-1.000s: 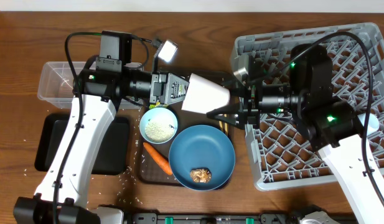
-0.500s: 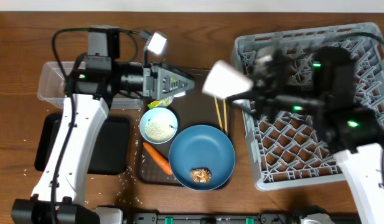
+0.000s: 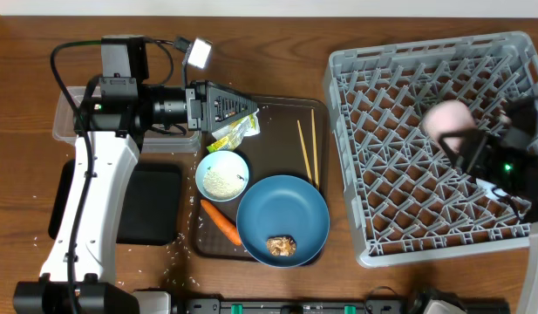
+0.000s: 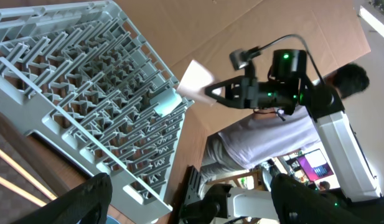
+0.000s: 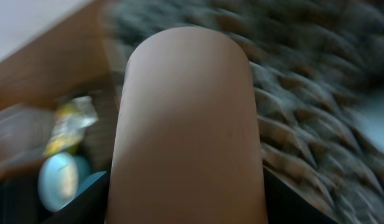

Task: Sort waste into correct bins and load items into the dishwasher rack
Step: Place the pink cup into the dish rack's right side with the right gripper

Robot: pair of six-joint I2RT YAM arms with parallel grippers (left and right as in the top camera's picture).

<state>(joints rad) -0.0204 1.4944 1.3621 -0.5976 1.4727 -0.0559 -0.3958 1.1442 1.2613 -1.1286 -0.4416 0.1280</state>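
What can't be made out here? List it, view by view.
- Overhead: the right gripper holding the pink cup is motion-blurred, its arm cut by the right edge.
- Right wrist: the cup fills the frame, hiding the grip; the dishwasher rack behind is smeared.
- Left wrist: the left gripper is mostly cut off by the bottom edge.

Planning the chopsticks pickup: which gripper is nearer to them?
Left. The left gripper hangs near the chopsticks; the right gripper holds the pink cup far off, over the rack.
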